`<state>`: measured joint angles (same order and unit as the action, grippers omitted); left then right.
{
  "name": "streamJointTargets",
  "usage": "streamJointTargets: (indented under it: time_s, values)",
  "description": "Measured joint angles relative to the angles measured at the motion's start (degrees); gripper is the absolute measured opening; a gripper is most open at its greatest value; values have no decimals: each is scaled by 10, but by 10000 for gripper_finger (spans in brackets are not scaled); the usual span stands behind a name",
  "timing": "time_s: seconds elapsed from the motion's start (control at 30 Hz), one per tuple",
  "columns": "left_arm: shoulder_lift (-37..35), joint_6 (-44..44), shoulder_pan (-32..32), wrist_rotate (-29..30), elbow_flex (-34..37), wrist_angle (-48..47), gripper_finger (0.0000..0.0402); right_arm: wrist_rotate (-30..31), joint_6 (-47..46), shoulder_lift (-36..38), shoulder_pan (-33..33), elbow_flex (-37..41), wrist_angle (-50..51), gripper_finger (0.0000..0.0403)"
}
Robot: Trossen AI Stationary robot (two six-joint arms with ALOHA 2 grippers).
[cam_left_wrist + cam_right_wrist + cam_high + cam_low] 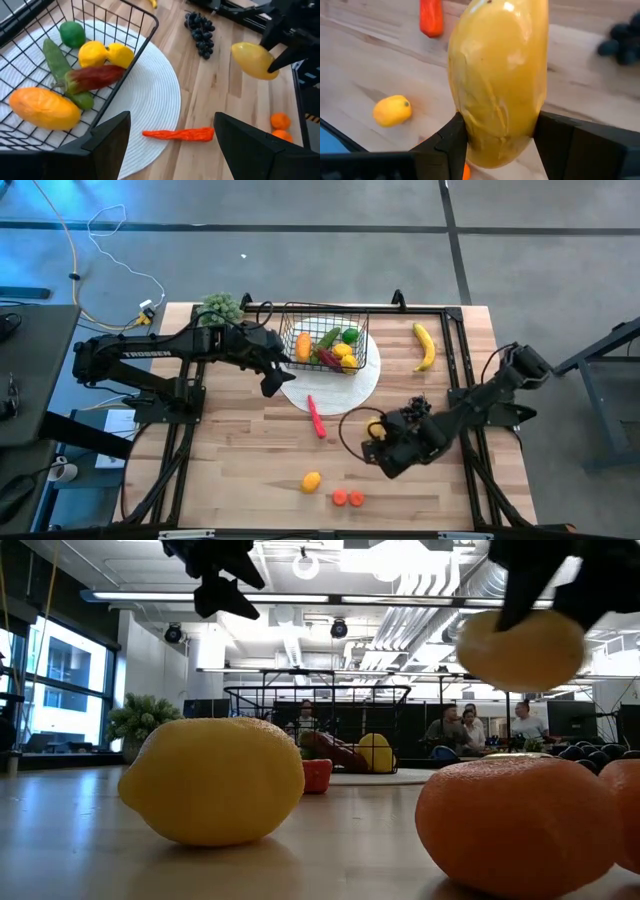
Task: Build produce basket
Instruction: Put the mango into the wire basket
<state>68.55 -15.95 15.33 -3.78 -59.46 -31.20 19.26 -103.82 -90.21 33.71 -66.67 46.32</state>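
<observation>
High view: basket (322, 332) part-filled; right claw (378, 430) clamped on mango (497, 85); left claw (275, 375) apart; chilli (316, 417), banana (425, 345) remain on counter (240, 450).

A pale wooden tabletop (250, 470) sits on a grey floor (300, 260) marked with dark lines. A round white plate (345, 390) lies on the tabletop near its far edge. A yellow cable (75, 260) and a white cable (110, 220) trail across the floor. In the room behind, a leafy potted plant (140, 720) stands by a window, and several people (470, 728) sit at desks.
</observation>
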Motion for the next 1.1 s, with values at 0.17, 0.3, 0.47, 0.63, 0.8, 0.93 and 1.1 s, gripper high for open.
streamJointTargets:
  time_s: [0.17,0.3,0.47,0.63,0.8,0.93,1.1]
  values:
    - [0,8,0,1,0,18,277,0,34,0,-33,0,-13,160]
    - [0,35,0,1,0,23,279,0,42,0,-57,0,-22,159]
    - [0,66,10,1,0,25,295,-1,104,0,-86,0,-83,158]
    - [0,96,32,-32,0,37,317,-1,156,0,-123,0,-139,158]
    - [0,121,53,-58,0,51,332,-1,219,0,-159,0,-190,158]
    - [0,97,74,-48,0,64,337,-1,297,0,-188,0,-259,158]
    - [0,45,93,-33,0,62,337,0,390,0,-223,0,-336,158]
